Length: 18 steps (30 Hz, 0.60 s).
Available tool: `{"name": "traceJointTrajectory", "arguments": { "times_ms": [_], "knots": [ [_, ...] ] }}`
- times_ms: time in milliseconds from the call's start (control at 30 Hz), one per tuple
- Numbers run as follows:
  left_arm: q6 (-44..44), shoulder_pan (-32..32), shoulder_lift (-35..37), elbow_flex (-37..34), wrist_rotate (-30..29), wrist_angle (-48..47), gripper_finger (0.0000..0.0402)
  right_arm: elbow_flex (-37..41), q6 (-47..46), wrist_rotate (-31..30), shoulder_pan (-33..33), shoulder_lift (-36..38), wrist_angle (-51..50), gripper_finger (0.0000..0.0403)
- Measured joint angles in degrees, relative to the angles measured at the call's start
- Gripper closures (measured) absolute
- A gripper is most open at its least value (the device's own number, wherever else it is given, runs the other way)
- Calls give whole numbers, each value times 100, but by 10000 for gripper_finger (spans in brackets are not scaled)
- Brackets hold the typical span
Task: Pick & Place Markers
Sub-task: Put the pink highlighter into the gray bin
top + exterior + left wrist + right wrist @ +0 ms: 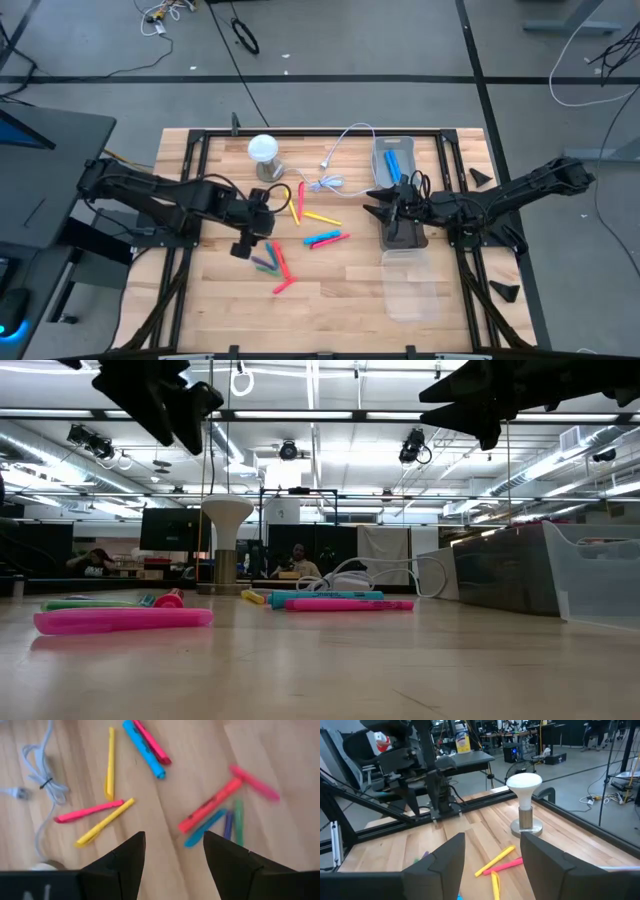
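Left end effector (172, 852) hovers part open and empty over the markers (300, 232) scattered mid-surface. Right end effector (492, 852), open and empty, waits above the dark bin (401, 236) near the right edge. Advice: centre on one isolated marker, fingers straddling its width, then descend.

We can't read any text, brand, no. or sign anywhere. The bottle (462, 741) in the room beyond the table, right wrist view, has a blue-and-yellow label, but its print is too small for us to make out. The markers (145, 742) show no legible print, and the same goes for the table (340, 290) etc.
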State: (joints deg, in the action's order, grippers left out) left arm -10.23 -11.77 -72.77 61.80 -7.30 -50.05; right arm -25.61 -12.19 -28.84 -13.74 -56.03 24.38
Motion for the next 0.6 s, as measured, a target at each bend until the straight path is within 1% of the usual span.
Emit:
{"name": "traceJointTrajectory", "arguments": {
  "times_ms": [133,233,433,600],
  "knots": [
    [-1174,0,0,97,286,-202,193,0,5,0,0,0,-2,209],
    [-1830,0,-2,97,353,-165,193,1,57,0,0,0,-1,209],
    [-2782,0,-5,97,352,-202,193,2,135,0,0,0,-1,209],
    [-3206,0,-293,104,355,-226,193,1,151,-2,2,0,-3,209]
  ]
}}
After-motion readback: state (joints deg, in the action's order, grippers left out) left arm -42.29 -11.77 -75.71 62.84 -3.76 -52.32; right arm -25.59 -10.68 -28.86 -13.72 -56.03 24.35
